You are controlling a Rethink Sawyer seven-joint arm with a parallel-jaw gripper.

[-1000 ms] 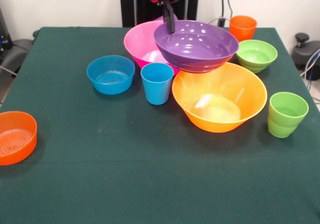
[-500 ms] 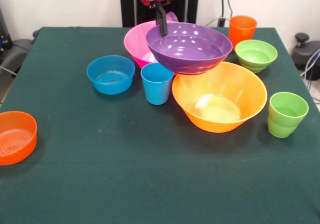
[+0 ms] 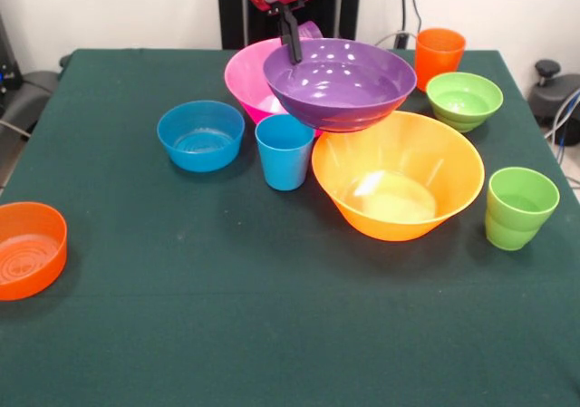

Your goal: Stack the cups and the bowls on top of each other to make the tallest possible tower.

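Dial reference: table (image 3: 272,334) centre, 12 o'clock at the far edge.

- The front large bowl (image 3: 399,176) sits just off centre at 3 o'clock.
- The rear large bowl (image 3: 249,76) sits at 12 o'clock.
- The raised bowl (image 3: 340,81) hangs above the table, overlapping both large bowls.
- The gripper (image 3: 292,49) grips its rim at that bowl's 10 o'clock.
- The middle cup (image 3: 284,151) stands near centre, just beside the front large bowl.
- The left small bowl (image 3: 200,135) sits at the middle cup's 9 o'clock.
- The edge small bowl (image 3: 27,248) sits at 8 o'clock, well apart.
- The right small bowl (image 3: 464,101) sits at 2 o'clock, with the corner cup (image 3: 439,51) behind it.
- The right cup (image 3: 518,208) stands at 3 o'clock, near the edge.
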